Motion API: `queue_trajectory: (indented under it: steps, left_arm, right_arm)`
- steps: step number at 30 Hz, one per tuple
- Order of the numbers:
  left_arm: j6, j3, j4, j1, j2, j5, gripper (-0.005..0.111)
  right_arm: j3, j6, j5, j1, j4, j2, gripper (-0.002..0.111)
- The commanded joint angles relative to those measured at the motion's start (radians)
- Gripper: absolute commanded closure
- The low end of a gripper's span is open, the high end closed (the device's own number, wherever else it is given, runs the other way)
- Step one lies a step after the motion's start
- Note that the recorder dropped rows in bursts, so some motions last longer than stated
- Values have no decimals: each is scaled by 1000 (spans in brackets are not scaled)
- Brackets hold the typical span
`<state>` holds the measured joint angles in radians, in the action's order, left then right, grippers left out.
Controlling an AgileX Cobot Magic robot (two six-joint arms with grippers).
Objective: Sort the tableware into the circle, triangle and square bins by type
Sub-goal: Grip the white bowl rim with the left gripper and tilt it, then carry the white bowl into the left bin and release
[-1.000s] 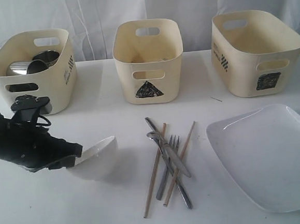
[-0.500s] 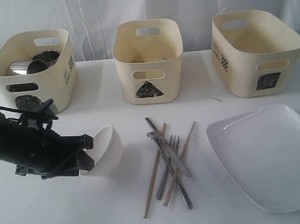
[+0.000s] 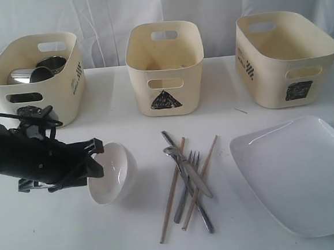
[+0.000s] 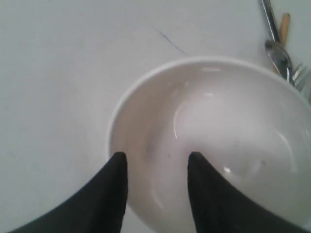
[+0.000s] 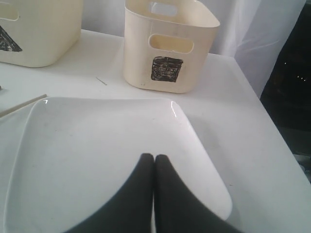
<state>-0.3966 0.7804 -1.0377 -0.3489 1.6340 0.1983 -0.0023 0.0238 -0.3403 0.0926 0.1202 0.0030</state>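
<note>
Moving the white bowl (image 3: pixel 116 175) looks to be the step in hand. It sits in front of the triangle bin (image 3: pixel 165 67) and off to that bin's left, tipped steeply on its side with its hollow turned towards the arm. The left tool (image 4: pixel 156 156) is part open at the bowl. Whether the bowl's low edge touches the bench (image 3: pixel 106 240) I cannot tell.

The circle bin (image 3: pixel 67 104), left of the triangle bin, already holds steel vessels (image 3: pixel 35 71), so I judge it the likely home for the bowl. The next move would then call for a lift high enough to clear that bin's wall, a carry over its opening, and a release low enough not to knock the steel.

The right tool (image 5: pixel 154 158) hangs with fingers pressed together, holding nothing, above the white plate (image 3: pixel 310 177), which lies in front of the triangle bin and to its right. The square bin (image 3: pixel 268 82) stands right of the triangle bin. The cutlery and chopsticks (image 3: pixel 186 181) lie crossed in a heap just in front of the triangle bin.

The bench is plain and white, and a white curtain (image 3: pixel 204 6) hangs behind the triangle bin.
</note>
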Motion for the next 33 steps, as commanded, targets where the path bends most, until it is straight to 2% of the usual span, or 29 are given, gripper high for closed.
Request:
queue_trajectory:
  steps: [1, 6, 10, 12, 14, 15, 18, 21, 24, 27, 30, 33]
  left_arm:
    - [-85, 29, 13, -2, -22, -114, 61]
    - [-382, 95, 62, -2, -23, -156, 61]
    - [-542, 167, 62, -2, 7, -81, 61]
    - [-702, 227, 62, -2, 35, 33, 61]
    - [-902, 300, 62, 6, 60, 221, 61]
    - [-932, 331, 62, 11, 71, 308, 61]
    - [-784, 433, 64, 27, 87, 410, 61]
    - [-530, 495, 124, 28, 87, 360, 61]
    - [-401, 513, 274, 28, 87, 319, 61]
    - [-212, 513, 472, 25, 88, 457, 61]
    - [-157, 507, 569, -1, 95, 561, 61]
    - [-160, 507, 620, -44, 113, 561, 60]
  right_arm:
    - [2, 6, 5, -3, 9, -3, 108]
    - [2, 6, 5, -3, 9, -3, 108]
    - [2, 6, 5, -3, 9, -3, 108]
    - [2, 6, 5, -3, 9, -3, 108]
    - [2, 6, 5, -3, 9, -3, 108]
    - [2, 6, 5, -3, 9, -3, 108]
    - [2, 6, 5, -3, 9, -3, 108]
    - [2, 6, 5, -3, 9, -3, 108]
    - [2, 6, 5, -3, 9, -3, 108]
    - [2, 6, 5, -3, 9, -3, 108]
    - [2, 6, 5, -3, 9, -3, 108]
    - [2, 6, 5, -3, 9, -3, 108]
